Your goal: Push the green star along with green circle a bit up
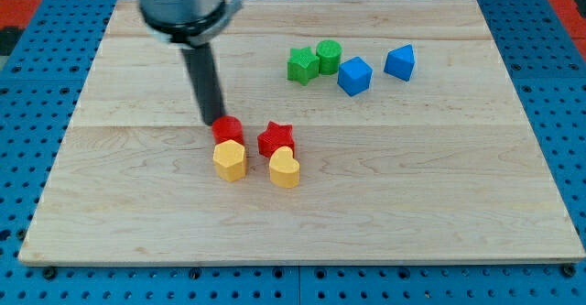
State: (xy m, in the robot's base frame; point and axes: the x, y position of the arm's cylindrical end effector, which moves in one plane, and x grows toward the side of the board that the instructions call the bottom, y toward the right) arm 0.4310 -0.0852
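Green star-shaped block (301,65) sits upper centre-right of frame, touching green round block (329,56) at its right. Blue cube (354,75) just beside the circle; a second blue block (400,62), shape unclear, further right. My tip (212,122), a bare rod with nothing gripped, stands well apart at centre-left, against red round block (228,129). Red star (276,138), yellow block (230,159), yellow heart (285,168) cluster there. Pale wooden board (439,195) rests on blue pegboard (563,94).

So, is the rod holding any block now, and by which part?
Nothing is held. My tip only stands at the upper left edge of the red cylinder, far from the green star and green circle.
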